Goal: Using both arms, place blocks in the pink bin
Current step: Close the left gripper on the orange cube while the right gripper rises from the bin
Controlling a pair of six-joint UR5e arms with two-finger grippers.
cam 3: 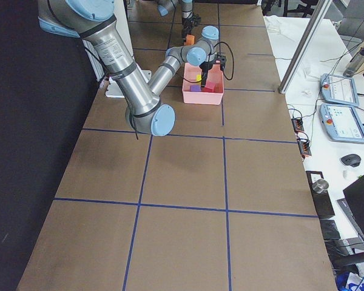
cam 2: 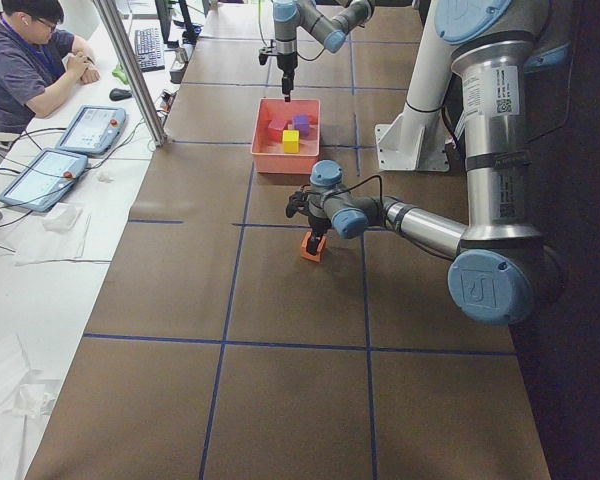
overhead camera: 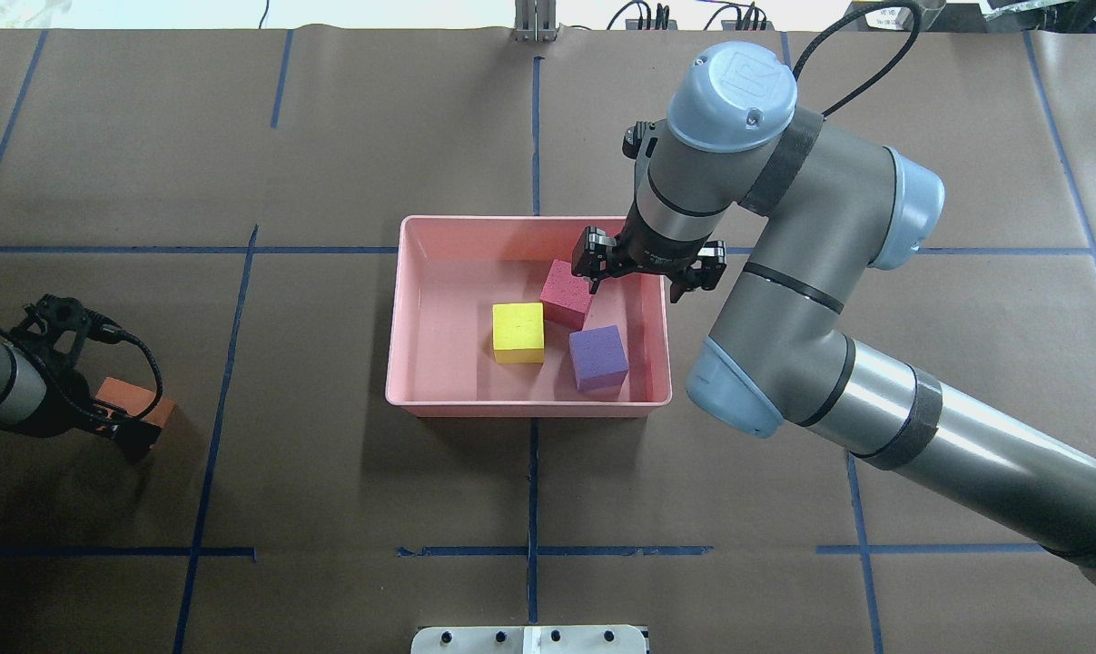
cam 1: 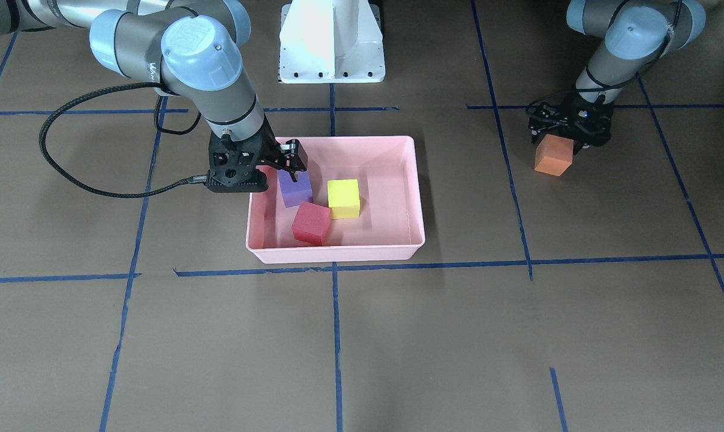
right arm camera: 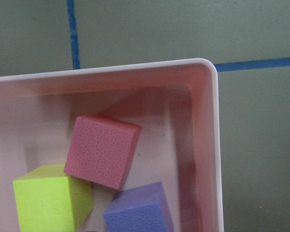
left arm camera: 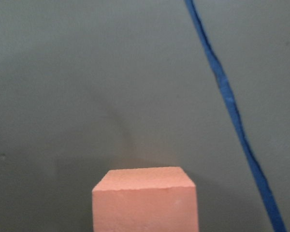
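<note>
**Mia:** Where are the blocks?

**Ben:** Three sit close together in the pink bin (cam 1: 338, 255): the purple block (cam 1: 296, 191), the yellow block (cam 1: 344, 197) and the red block (cam 1: 311, 223). The orange block (cam 1: 552, 157) is far off, low by the tabletop (cam 1: 397, 336).

**Mia:** Why there?

**Ben:** The left claw (cam 1: 562, 141) is open just above it, I think to carry it over. The right claw (overhead camera: 636, 282) hangs wide and empty over the bin.
</note>
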